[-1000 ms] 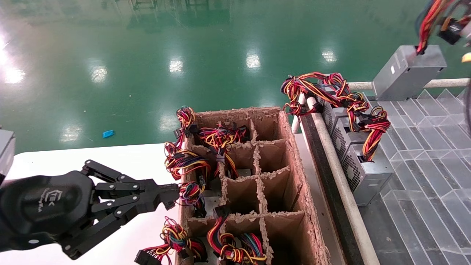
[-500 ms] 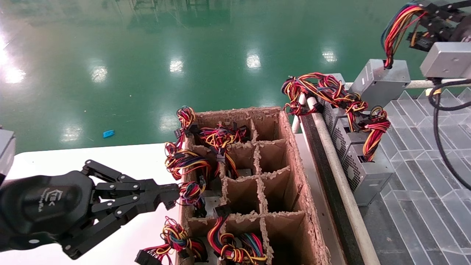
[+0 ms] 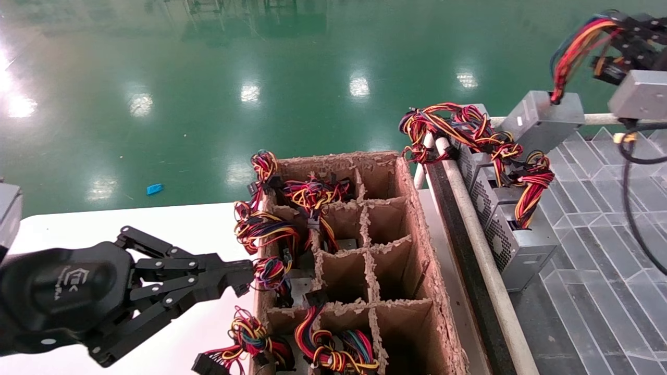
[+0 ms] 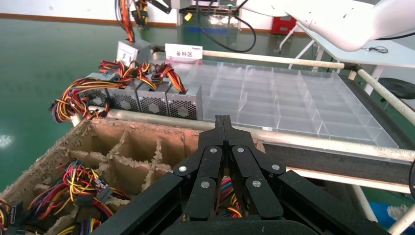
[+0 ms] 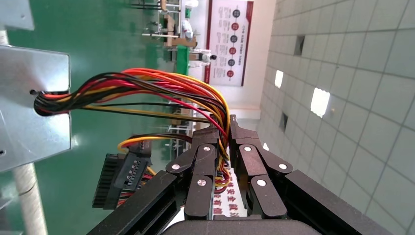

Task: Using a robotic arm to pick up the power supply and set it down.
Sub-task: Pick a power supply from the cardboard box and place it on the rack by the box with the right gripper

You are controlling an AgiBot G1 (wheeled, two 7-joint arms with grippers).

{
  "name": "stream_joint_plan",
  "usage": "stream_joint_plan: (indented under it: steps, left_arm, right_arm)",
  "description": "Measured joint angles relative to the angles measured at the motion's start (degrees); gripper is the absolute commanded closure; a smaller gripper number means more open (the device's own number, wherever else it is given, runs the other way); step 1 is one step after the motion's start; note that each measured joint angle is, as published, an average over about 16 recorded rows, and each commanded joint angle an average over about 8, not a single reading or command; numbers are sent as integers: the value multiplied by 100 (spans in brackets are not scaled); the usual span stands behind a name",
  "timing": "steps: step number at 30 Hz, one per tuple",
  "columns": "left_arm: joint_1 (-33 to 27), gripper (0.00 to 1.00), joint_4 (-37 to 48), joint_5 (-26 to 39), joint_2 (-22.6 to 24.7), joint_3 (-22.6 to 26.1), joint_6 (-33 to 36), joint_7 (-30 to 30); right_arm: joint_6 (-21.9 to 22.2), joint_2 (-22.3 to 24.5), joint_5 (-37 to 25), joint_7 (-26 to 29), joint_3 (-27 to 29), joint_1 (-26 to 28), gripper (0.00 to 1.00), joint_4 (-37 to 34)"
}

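Note:
The power supply (image 3: 547, 122) is a plain grey metal box that hangs tilted by its wire bundle (image 3: 573, 47) just above the far end of the clear tray. My right gripper (image 3: 617, 31), on the robotic arm with the grey wrist (image 3: 641, 94), is shut on those red, yellow and black wires, not on the box. In the right wrist view the wires run between the fingers of the right gripper (image 5: 224, 132), with the power supply (image 5: 29, 107) off to one side. The left gripper (image 3: 245, 276) is shut and empty beside the cardboard box, and the left wrist view shows the left gripper (image 4: 223, 120) pointing over it.
A cardboard box (image 3: 411, 234) with paper dividers holds several wire bundles on the white table (image 3: 156, 224). Beyond a pale rail (image 3: 469, 219), a row of grey units (image 3: 500, 219) stands along the edge of the clear divided tray (image 3: 599, 208).
The right gripper has come down into view with the power supply hanging from it. The box has dropped and shifted left toward the far end of the row of units. The left arm is still.

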Motion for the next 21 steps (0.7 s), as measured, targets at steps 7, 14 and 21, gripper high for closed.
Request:
stream_joint_plan:
  steps: [7,14,21]
  left_arm:
    - [0,100,0,0,0,0,0,0]
    - [0,100,0,0,0,0,0,0]
    - [0,100,0,0,0,0,0,0]
  right_arm:
    - [-83,592,245,1151,120,-478,100,420]
    - [-115,1513,406,2979,151,-1110,100,996]
    - [-99,2376,428,4505,144,-1642,100,1390]
